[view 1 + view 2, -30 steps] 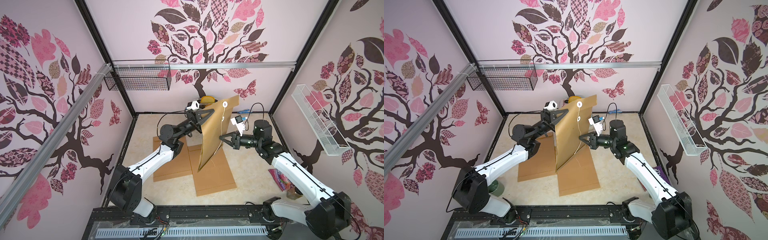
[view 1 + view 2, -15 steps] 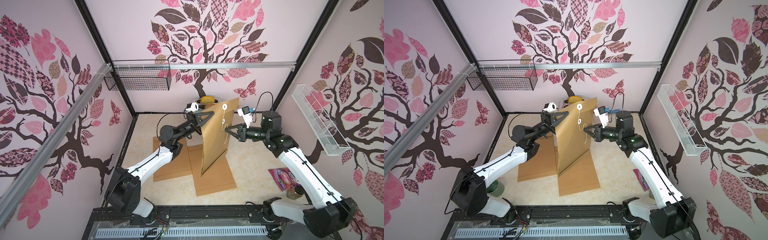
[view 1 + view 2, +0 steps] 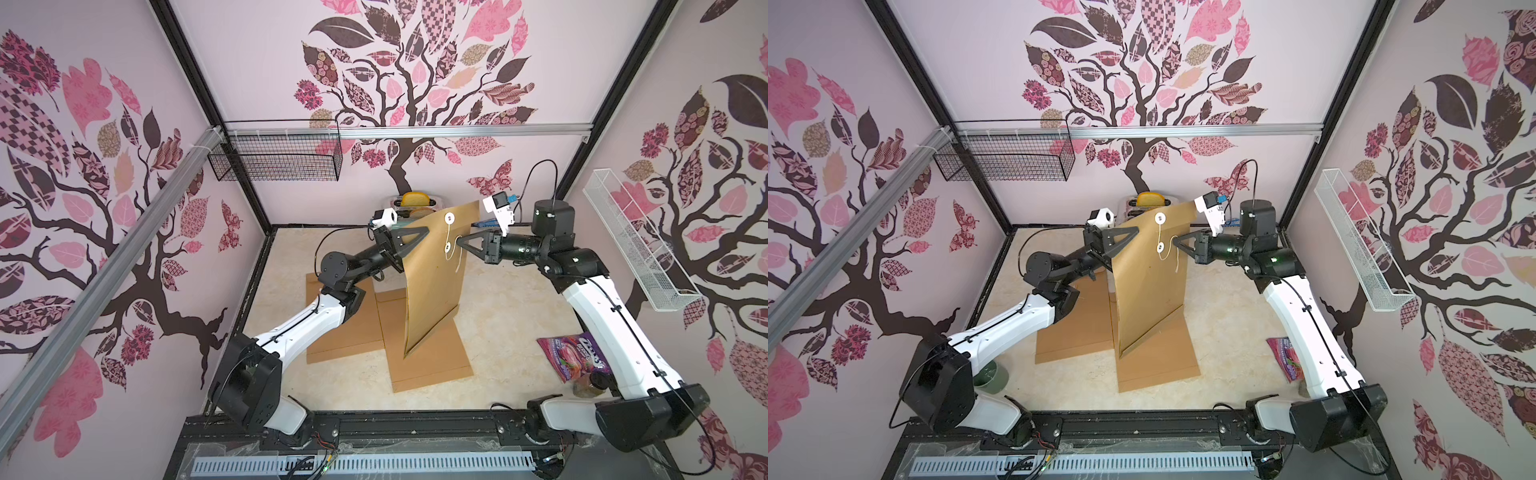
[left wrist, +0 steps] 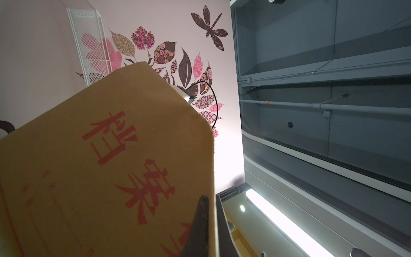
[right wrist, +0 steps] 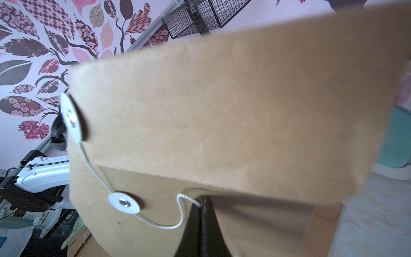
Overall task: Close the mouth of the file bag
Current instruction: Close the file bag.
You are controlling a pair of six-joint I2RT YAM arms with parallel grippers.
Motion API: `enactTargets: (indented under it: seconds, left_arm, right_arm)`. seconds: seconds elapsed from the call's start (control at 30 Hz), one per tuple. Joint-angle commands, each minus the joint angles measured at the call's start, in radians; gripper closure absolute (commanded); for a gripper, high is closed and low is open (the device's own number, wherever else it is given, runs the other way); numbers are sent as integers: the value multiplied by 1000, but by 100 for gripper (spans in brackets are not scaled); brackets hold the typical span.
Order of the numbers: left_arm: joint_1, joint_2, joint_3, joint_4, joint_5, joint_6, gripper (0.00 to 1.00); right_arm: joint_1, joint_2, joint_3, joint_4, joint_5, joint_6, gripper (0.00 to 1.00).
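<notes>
Now, the left claw is clamped on the upright file bag, the right claw on its string.

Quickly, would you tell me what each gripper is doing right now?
Left gripper: closed on the file bag's edge.
Right gripper: closed on the bag's white string.

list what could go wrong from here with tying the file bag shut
The thin string could slip from the right gripper, which pinches it only at the tip, or slacken off the lower disc. The left gripper holds the upright file bag by one edge; a hard pull may twist it loose.
</notes>
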Motion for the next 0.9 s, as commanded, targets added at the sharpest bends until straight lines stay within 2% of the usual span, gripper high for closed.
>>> enactTargets:
  seconds: [0.0, 0.27, 0.43, 0.87]
  left_arm:
    - [-4, -24, -10, 2, 19, 29, 100]
    - [-2, 10, -5, 10, -3, 30, 100]
    - [-1, 37, 12, 3, -5, 38, 100]
    - [3, 39, -21, 2, -12, 42, 100]
  right_arm:
    - [-3, 16, 48, -25, -48, 15, 100]
    - [-4, 30, 55, 12, -106, 70, 100]
    - [-3, 16, 42, -16, -82, 37, 100]
    - [-7, 48, 158, -112, -89, -15, 100]
